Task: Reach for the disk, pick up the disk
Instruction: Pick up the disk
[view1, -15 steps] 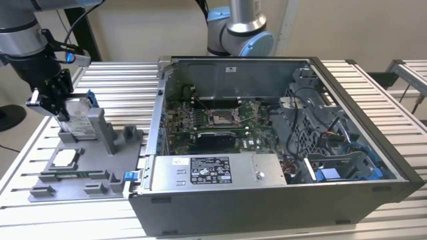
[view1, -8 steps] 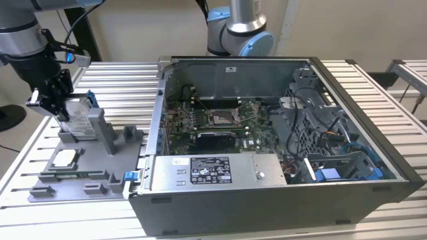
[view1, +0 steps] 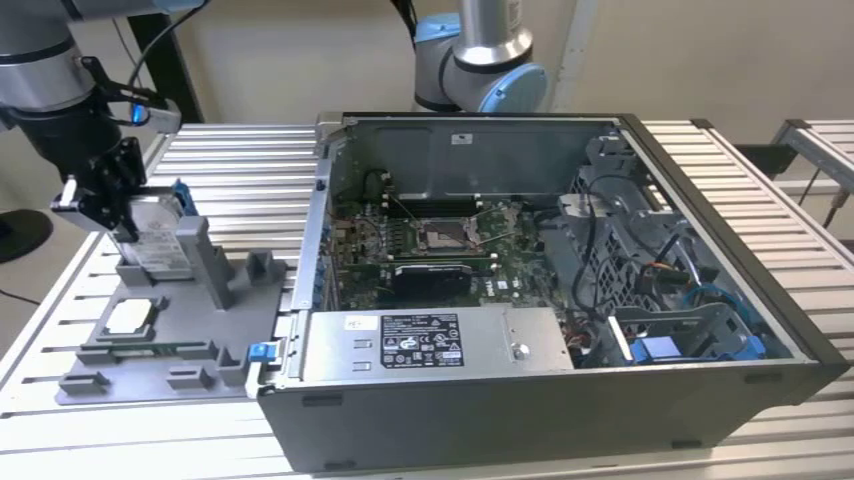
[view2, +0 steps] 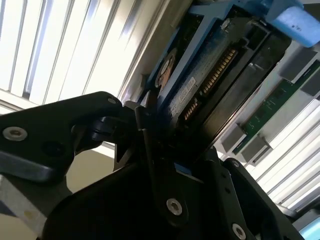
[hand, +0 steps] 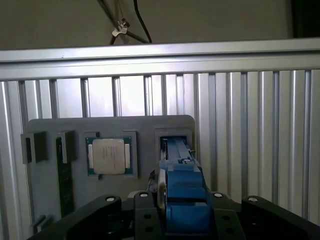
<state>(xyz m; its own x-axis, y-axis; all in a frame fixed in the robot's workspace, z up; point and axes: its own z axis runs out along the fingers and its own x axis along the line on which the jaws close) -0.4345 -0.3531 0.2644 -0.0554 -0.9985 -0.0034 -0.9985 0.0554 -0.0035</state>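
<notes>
The disk (view1: 163, 238), silver with a white label and a blue bracket, stands on edge in a slot of the grey fixture (view1: 200, 300) at the exterior view's left. My gripper (view1: 127, 225) comes down on it from above, its black fingers closed against the two flat faces. In the first wrist view the disk's blue bracket (hand: 181, 172) runs between my fingers (hand: 145, 215) toward the slot. In the second wrist view the disk's circuit side (view2: 200, 85) lies pressed along one finger (view2: 150, 150).
The grey fixture (hand: 115, 127) also holds a small square silver chip (hand: 108, 156) and a memory stick (hand: 62, 170). An open computer case (view1: 534, 400) stands close on the exterior view's right. A second arm (view1: 481, 60) rises behind the case. The table top is ribbed metal.
</notes>
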